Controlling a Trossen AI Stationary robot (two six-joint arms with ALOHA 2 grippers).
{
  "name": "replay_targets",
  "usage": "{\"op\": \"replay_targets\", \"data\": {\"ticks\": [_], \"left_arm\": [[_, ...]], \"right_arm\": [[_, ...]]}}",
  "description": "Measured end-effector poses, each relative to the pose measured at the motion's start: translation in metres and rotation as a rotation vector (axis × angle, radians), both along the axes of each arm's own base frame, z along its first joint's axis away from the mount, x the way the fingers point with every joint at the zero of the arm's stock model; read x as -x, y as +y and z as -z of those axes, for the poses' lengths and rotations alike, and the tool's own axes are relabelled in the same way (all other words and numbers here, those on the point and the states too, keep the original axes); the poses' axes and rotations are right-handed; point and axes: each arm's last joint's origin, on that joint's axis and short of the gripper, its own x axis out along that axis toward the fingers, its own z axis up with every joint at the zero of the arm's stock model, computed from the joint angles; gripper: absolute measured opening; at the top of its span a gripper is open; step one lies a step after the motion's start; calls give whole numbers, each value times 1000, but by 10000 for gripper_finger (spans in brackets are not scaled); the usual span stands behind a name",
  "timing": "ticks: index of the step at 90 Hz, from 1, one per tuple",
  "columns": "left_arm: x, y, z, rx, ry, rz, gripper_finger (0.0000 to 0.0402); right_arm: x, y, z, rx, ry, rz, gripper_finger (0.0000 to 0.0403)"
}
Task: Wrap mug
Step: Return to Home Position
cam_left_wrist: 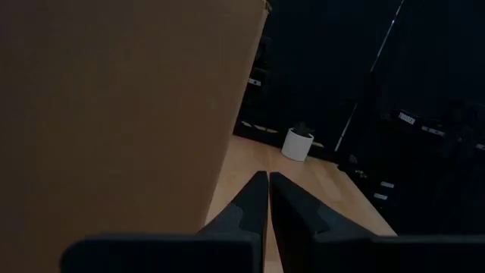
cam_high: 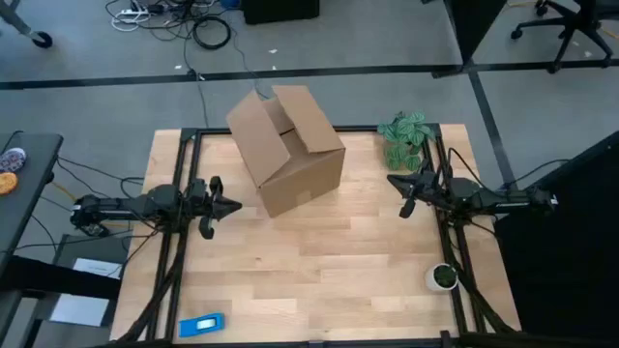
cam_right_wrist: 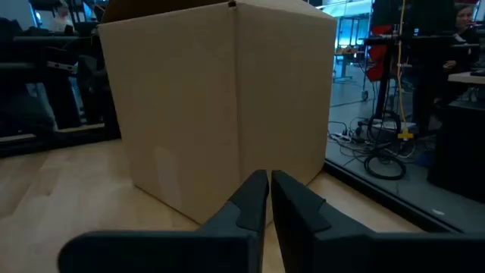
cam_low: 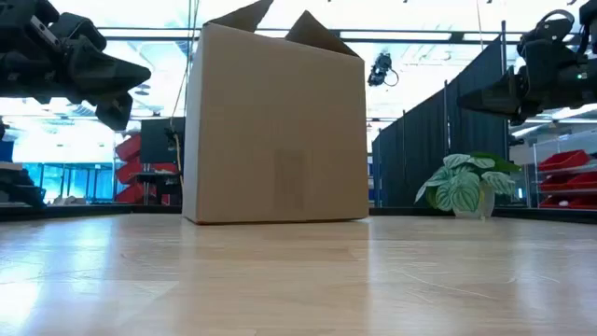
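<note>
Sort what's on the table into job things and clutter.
Job: box, left gripper, right gripper, both shut; mug not in view.
Clutter: leafy plant, white pot, blue item.

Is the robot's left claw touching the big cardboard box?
Apart. The high view shows a strip of bare table between the left claw and the near side of the cardboard box.

Your left gripper and right gripper are matte black, each with two tapered, pointed fingers on a blocky base.
</note>
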Motion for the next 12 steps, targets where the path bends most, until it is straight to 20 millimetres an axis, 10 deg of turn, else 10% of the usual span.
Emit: {"op": "replay_targets", "data": {"ticks": [12], "left_arm": [[0,0,0,0,0,1,0]], "right_arm": [[0,0,0,0,0,0,1]]}}
